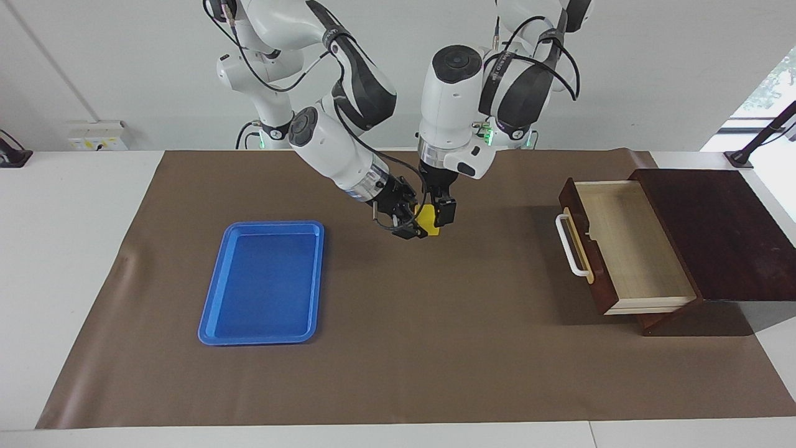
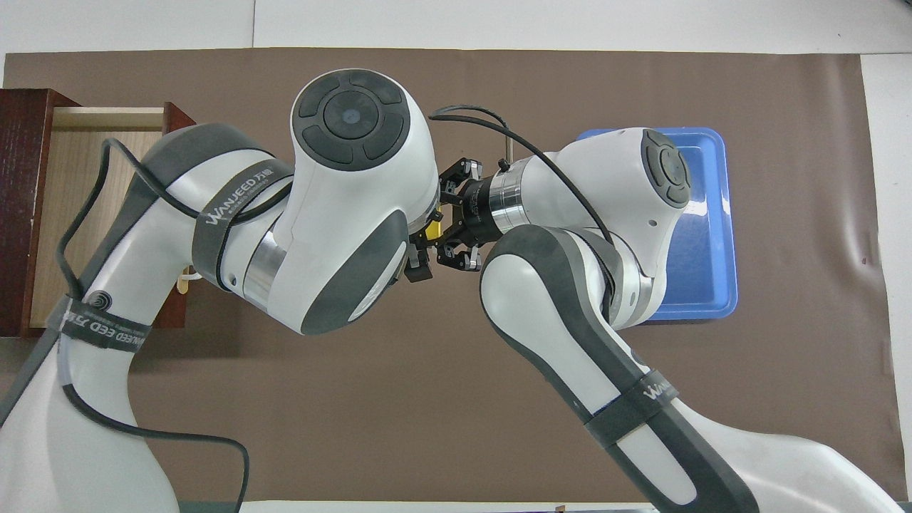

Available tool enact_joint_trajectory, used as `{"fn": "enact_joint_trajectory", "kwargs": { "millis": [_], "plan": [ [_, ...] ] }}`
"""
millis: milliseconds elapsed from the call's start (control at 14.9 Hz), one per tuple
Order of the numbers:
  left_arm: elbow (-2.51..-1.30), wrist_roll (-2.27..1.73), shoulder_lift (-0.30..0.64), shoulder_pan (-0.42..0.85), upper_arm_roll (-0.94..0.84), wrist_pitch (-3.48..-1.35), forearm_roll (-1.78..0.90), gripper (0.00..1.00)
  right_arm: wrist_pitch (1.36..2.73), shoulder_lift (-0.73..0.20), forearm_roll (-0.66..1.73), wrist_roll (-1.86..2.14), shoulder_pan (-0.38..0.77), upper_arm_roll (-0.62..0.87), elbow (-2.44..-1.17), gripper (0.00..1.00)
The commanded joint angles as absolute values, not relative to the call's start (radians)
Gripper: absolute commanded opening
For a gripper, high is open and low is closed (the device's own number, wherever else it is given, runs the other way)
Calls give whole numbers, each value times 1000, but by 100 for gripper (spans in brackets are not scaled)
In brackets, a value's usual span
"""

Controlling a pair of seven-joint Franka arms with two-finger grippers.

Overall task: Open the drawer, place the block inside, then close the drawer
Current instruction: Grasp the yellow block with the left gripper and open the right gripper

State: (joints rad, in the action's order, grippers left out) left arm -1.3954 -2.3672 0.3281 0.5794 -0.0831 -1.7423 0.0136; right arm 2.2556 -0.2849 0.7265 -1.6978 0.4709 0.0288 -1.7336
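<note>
The small yellow block point(image 1: 429, 220) point(image 2: 432, 229) hangs over the middle of the brown mat, between the blue tray and the drawer. My right gripper point(image 1: 415, 229) point(image 2: 447, 235) comes in slantwise from the tray's end and is shut on the block. My left gripper point(image 1: 436, 213) points straight down at the same spot, open, its fingers standing on either side of the block. The drawer point(image 1: 628, 249) point(image 2: 92, 178) at the left arm's end of the table is pulled out of its dark wooden box point(image 1: 715, 236), showing a pale, bare interior and a white bar handle point(image 1: 569, 246).
A flat blue tray point(image 1: 264, 283) point(image 2: 702, 235) lies on the mat point(image 1: 435, 348) toward the right arm's end, with nothing in it. In the overhead view the two arms cover much of the mat's middle.
</note>
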Motion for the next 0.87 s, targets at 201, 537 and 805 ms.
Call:
{"fn": "enact_joint_trajectory", "kwargs": {
  "millis": [201,537,805],
  "plan": [
    [-1459,-2381,316,612,-67,-1810,25,100,2273,-290,755,-1698,472,28,-1732,0],
    [-1471,-2381,316,614,-67,-1801,40,100,2273,-290,755,-1698,472,28,-1732,0],
    [-1473,-2382,314,614,-66,-1787,47,50,2273,-290,755,-1697,472,28,-1732,0]
  ]
}}
